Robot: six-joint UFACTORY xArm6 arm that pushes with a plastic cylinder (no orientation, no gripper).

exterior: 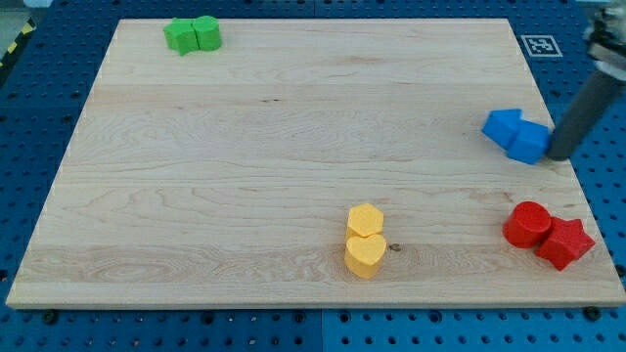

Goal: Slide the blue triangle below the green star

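My tip [559, 156], a bare rod with no claw to open or close, touches the blue cube [530, 141] at its 3 o'clock side, green star [181, 36] far off toward 10 o'clock.

Two green blocks [193, 35]; two blue blocks [516, 134]; two yellow blocks [365, 240]; two red blocks [548, 235]; eight altogether.

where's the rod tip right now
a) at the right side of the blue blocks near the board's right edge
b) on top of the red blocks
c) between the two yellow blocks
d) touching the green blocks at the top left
a: my tip sits right against the view's right side of the blue blocks, near the board's right edge, far from the green blocks, the yellow blocks and the red blocks.
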